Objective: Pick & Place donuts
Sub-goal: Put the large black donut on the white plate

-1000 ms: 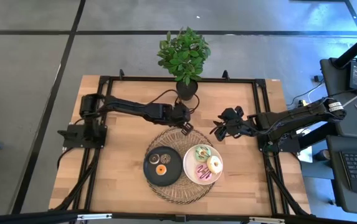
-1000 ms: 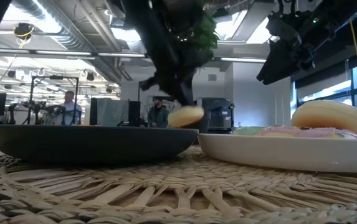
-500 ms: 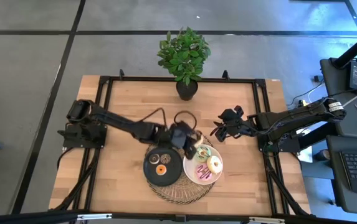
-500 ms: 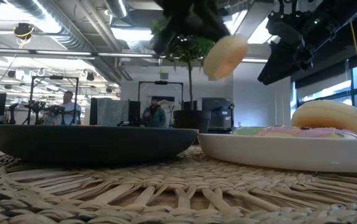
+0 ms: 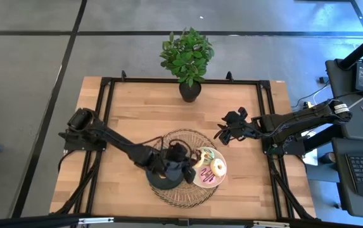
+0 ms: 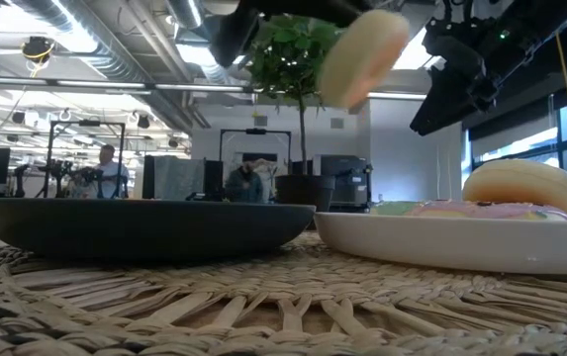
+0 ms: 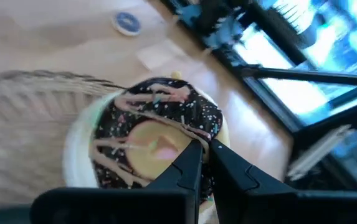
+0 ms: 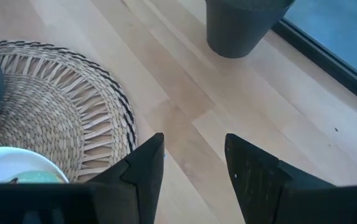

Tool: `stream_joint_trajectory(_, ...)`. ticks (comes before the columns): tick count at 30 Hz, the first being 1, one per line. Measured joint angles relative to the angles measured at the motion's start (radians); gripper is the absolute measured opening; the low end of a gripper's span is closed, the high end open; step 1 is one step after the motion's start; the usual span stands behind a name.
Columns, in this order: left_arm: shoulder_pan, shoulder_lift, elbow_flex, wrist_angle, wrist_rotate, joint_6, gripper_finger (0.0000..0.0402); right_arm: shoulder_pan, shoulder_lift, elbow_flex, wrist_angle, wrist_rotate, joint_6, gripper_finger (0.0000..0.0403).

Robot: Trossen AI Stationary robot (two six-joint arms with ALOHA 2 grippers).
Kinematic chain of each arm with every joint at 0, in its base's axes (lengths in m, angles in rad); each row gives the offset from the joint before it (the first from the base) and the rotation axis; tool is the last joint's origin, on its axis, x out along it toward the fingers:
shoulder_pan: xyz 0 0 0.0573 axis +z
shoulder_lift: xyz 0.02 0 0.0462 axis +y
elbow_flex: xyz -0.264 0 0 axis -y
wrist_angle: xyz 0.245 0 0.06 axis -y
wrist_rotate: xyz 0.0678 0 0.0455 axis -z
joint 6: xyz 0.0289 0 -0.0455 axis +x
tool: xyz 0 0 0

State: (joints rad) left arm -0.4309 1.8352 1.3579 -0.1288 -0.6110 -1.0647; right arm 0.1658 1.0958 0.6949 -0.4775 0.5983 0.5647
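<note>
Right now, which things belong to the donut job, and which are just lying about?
Job: held donut, left gripper, donuts on the white plate, black plate.
Lying about: woven mat, potted plant, right gripper waiting beside the mat.

The left gripper (image 5: 191,170) now reaches farther forward, over the gap between the black plate (image 5: 152,180) and white plate (image 5: 197,180), apparently carrying a chocolate donut (image 6: 364,57) higher.

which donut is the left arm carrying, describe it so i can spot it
Find the round woven mat at the table's near middle, with the black plate and white plate on it. The chocolate donut, streaked pink with sprinkles, is clamped in the left gripper, unlike the plated donuts.
</note>
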Motion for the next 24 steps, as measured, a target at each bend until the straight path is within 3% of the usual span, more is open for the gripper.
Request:
stream_joint_trajectory(7, -0.020, 0.085, 0.000, 0.098, -0.064, -0.086, 0.0020, 0.000, 0.000, 0.000, -0.006, -0.001, 0.000, 0.0172)
stream_joint_trajectory(24, -0.019, 0.239, 0.001, 0.104, -0.017, -0.174, 0.0020, 0.000, 0.000, 0.000, -0.013, -0.017, 0.005, 0.0172)
